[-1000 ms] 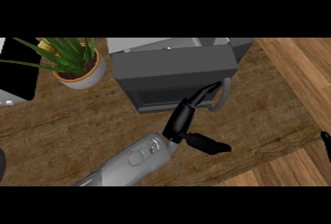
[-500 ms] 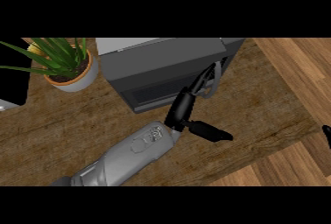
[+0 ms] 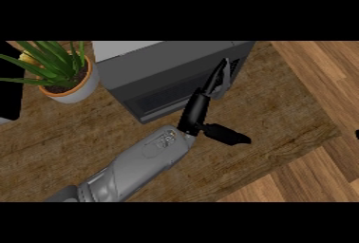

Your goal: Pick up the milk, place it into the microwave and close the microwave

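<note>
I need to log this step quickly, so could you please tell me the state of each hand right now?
Left hand: open, straight fingers against the microwave door, holding nothing.
Right hand: barely in view, at the right edge.

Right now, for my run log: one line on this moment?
left hand: open, straight fingers against dark grey microwave door | right hand: barely in view at the right edge | milk: not visible

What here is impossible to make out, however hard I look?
- Milk: nowhere in the head view; the microwave casing hides its inside.
- Microwave door's edge: partly covered by the left hand.
- Right hand: a dark sliver, cut off by the right edge.
</note>
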You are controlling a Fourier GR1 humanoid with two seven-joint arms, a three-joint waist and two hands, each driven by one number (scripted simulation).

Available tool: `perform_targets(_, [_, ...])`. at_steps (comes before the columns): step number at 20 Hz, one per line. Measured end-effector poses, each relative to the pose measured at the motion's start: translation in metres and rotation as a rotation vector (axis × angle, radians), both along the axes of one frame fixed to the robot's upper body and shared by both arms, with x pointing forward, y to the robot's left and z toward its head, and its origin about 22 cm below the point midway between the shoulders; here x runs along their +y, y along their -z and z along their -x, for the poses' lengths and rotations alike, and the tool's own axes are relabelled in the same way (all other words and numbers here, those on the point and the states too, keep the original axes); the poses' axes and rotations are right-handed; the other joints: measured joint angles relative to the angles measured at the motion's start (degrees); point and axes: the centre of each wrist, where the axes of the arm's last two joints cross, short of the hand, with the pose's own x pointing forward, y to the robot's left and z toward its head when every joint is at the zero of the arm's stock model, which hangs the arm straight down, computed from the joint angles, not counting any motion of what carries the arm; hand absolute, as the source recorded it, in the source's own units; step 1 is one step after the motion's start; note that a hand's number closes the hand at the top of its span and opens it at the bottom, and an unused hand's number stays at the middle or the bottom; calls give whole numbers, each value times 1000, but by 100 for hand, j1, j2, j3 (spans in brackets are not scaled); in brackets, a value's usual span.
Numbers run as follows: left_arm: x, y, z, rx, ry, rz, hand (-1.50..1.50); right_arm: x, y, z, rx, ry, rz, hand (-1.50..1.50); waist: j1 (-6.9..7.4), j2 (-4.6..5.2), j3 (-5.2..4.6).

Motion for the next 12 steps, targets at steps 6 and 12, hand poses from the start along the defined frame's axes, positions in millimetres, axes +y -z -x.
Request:
perform_targets(6, [0,2,0,-14,-9,12,-150,-4,-5,-4,2,-7,-1,-150,-86,14,4])
perform_targets(12, [-1,4,1,-20,-13,21,-150,-6,-12,-8,1,-21,8,-150,-128,15,4])
